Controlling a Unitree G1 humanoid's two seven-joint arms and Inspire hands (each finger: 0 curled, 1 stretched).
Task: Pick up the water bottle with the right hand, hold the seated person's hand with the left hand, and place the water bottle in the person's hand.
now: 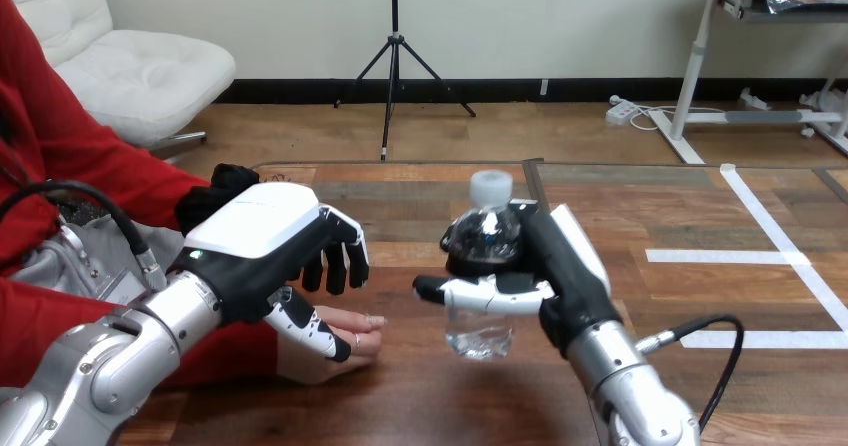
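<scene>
Clear bottle (480, 326) is upright, gripped by right hand (560, 256); person's hand (345, 334) lies at its eight o'clock, under left hand (265, 231), whose grip I cannot tell.

There is one bottle (482, 334), and it carries one white cap (491, 186). The robot hands are two: the left hand (260, 226) and the right hand (562, 258). The silver arms are also two, the left arm (110, 366) and the right arm (632, 386). One person's hand (345, 336) is clearly seen. Whether the dark shape (222, 188) behind the left hand is a second one, I cannot tell. There are at least two tables, and on the near wooden top are three strips of white tape (720, 256).
</scene>
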